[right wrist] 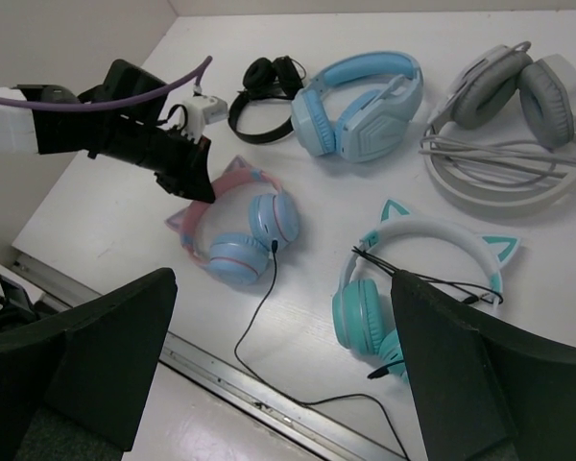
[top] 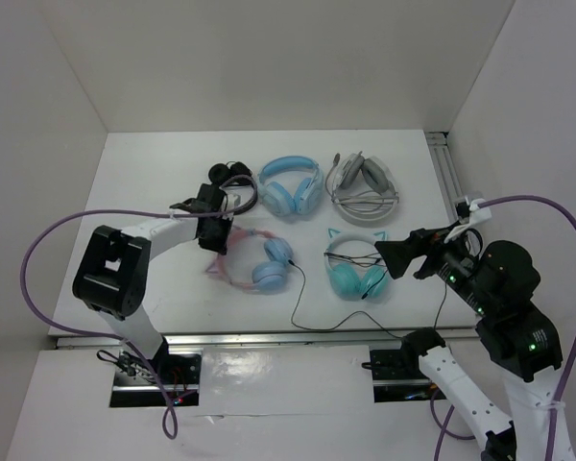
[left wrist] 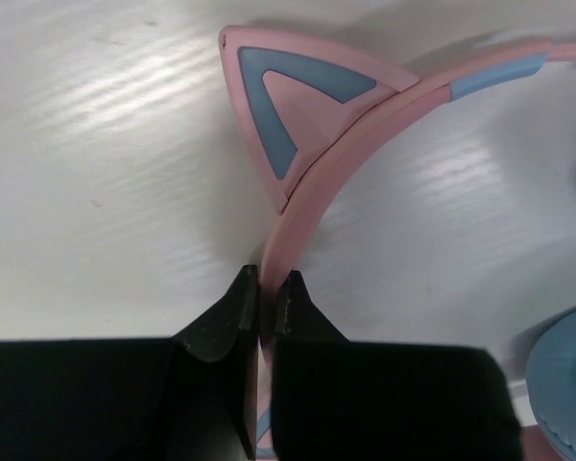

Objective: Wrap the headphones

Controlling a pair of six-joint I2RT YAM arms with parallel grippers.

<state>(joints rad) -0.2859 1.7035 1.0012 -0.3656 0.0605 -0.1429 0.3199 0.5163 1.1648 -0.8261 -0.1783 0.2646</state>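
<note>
The headphones (top: 259, 266), with a pink cat-ear headband and light blue ear cups, lie on the white table left of centre. Their thin black cable (top: 295, 307) trails from a cup toward the front edge and then off to the right. My left gripper (top: 216, 240) is shut on the pink headband (left wrist: 312, 206) just below a cat ear, as the left wrist view (left wrist: 269, 288) shows. My right gripper (top: 394, 257) is open and empty, hovering above the front right of the table. The right wrist view (right wrist: 283, 279) looks down on the headphones (right wrist: 235, 240) and cable (right wrist: 254, 317).
A teal cat-ear pair (top: 357, 264) lies right of the pink pair. An all-blue pair (top: 291, 184), a grey-white pair (top: 363, 182) and a small black pair (top: 232, 178) lie behind. A metal rail (top: 269, 336) runs along the front edge, and white walls enclose the table.
</note>
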